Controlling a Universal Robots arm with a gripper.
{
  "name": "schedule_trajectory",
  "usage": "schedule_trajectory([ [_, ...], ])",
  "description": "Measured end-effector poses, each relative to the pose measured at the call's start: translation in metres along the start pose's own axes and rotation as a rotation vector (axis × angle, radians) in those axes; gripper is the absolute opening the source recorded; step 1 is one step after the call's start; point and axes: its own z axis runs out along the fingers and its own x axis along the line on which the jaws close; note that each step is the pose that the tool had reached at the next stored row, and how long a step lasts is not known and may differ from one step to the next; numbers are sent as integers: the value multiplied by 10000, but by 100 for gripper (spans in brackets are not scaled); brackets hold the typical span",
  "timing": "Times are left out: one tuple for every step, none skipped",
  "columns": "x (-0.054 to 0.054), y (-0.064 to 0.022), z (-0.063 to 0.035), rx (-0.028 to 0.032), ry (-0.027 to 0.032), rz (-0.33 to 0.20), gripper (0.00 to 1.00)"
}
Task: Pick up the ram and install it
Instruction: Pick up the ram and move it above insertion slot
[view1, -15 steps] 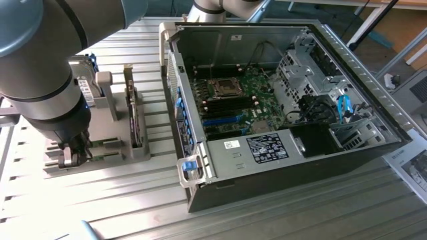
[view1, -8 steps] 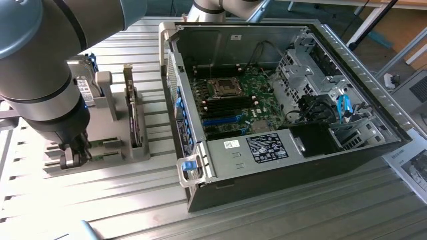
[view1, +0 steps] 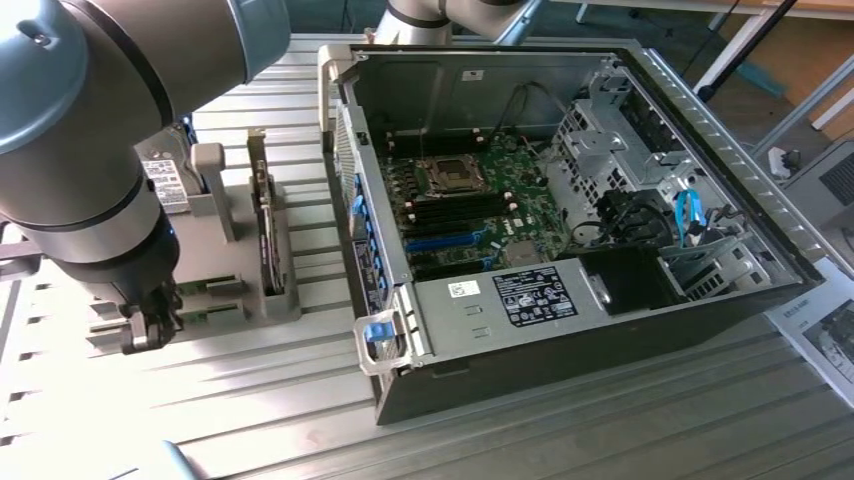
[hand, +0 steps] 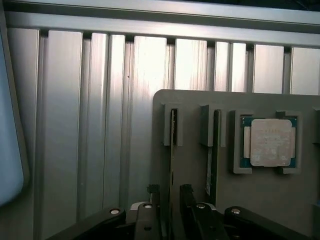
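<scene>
Two rams stand on edge in slots of a grey holder (hand: 195, 105): one ram (hand: 173, 145) and a second ram (hand: 215, 150) beside it. My gripper (hand: 169, 192) is open, low over the holder, with its fingertips (hand: 152, 191) on either side of the first ram's near end and not gripping it. In the exterior view my gripper (view1: 147, 328) hangs over the near end of the holder (view1: 220, 205), at the exterior view's left of the open computer case (view1: 667, 300). The motherboard (view1: 514, 195) with its long memory slots (view1: 454, 212) lies inside the case.
A square silver processor chip (hand: 270, 142) sits in a pocket of the holder beside the rams. A larger card (view1: 267, 235) stands on edge in the holder. The table (view1: 601, 420) is ribbed metal. Cables and drive cages (view1: 654, 200) crowd the case's right side.
</scene>
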Motion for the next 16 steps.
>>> schedule_trajectory([
  [1,0,25,0,-7,-1,30],
  [2,0,28,-1,-7,-1,30],
  [2,0,28,-2,-6,-1,30],
  [2,-1,28,-1,-6,-1,30],
  [2,-1,29,-1,-7,-1,30],
  [2,-1,29,0,-7,-1,30],
  [2,-1,29,0,-8,-1,30],
  [2,-1,29,0,-8,-1,30],
  [2,-1,29,0,-7,-1,29],
  [2,-1,29,0,-7,-1,22],
  [2,-1,29,0,-8,-1,22],
  [2,-1,29,0,-8,-1,15],
  [2,-1,29,0,-7,-1,12],
  [2,-1,29,0,-7,-1,12],
  [2,-1,29,0,-7,-1,12],
  [2,-1,29,0,-7,-1,12],
])
